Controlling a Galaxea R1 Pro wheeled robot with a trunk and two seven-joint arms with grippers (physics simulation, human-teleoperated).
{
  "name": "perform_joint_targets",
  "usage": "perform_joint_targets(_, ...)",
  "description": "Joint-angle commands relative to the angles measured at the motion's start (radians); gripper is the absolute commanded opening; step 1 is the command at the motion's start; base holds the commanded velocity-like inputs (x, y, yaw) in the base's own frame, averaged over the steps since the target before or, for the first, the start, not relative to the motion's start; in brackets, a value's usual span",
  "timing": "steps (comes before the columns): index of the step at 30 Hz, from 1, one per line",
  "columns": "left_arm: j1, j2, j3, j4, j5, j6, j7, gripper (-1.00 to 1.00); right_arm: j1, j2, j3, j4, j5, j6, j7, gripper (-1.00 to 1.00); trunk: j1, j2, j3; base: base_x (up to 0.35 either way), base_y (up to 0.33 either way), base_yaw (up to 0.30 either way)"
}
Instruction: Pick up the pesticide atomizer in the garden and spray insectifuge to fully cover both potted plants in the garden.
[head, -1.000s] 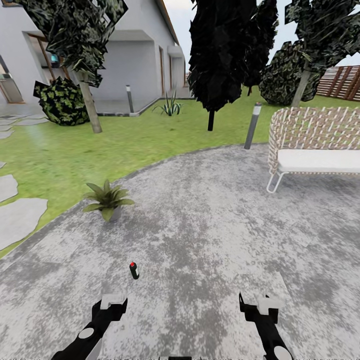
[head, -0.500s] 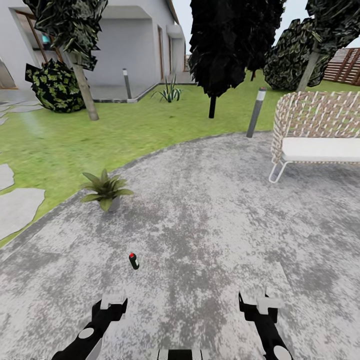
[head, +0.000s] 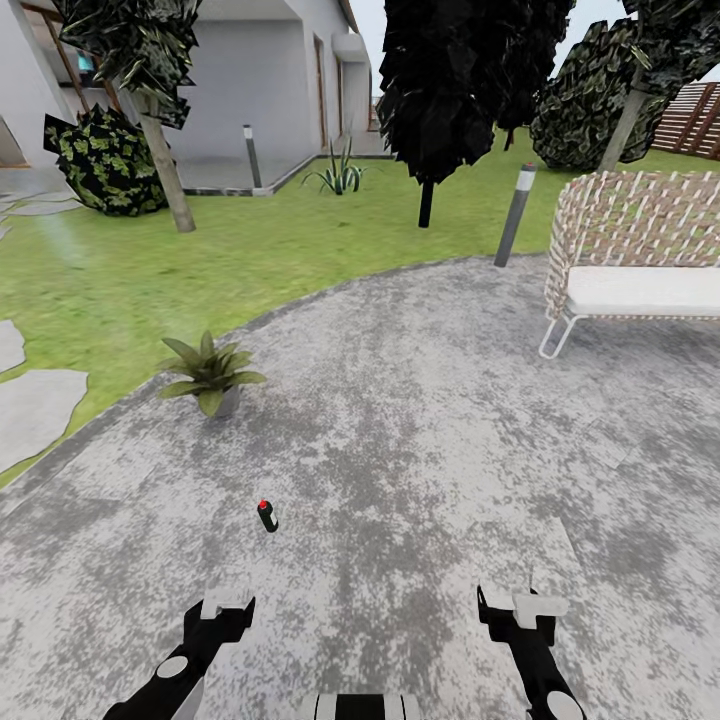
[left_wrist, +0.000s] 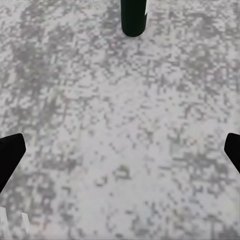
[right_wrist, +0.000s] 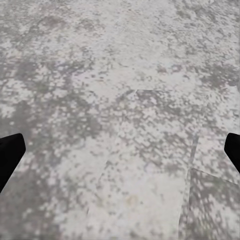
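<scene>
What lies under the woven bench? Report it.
Under the woven bench the head view shows bare grey stone patio in shadow, plus its white wire legs. Nothing else sits there. The ground behind its backrest is covered by the weave.

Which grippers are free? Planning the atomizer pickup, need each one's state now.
Left gripper: open, holding nothing, above the patio.
Right gripper: open, holding nothing.
</scene>
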Motion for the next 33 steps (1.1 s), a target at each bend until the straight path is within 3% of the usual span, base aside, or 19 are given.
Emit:
perform_joint_targets(1, 0.000, 0.000, 0.001, 0.001, 0.002, -0.003, -0.001, 1.00, 0.000, 0.000, 0.001, 0.001, 0.001, -0.003, -0.004, 1.00, 0.000, 0.000, -0.001, 0.055, 0.000, 0.000)
perform_joint_targets(24, 0.000, 0.000, 0.000, 0.001, 0.003, -0.002, -0.001, 1.00, 0.000, 0.000, 0.003, 0.001, 0.001, -0.003, -0.003, 1.00, 0.000, 0.000, -0.001, 0.306, 0.000, 0.000)
perform_joint_targets(33, 0.000, 0.000, -0.001, 0.000, 0.003, -0.003, -0.001, 1.00, 0.000, 0.000, 0.003, 0.001, 0.001, -0.003, -0.003, 1.00, 0.000, 0.000, -0.001, 0.083, -0.013, 0.000)
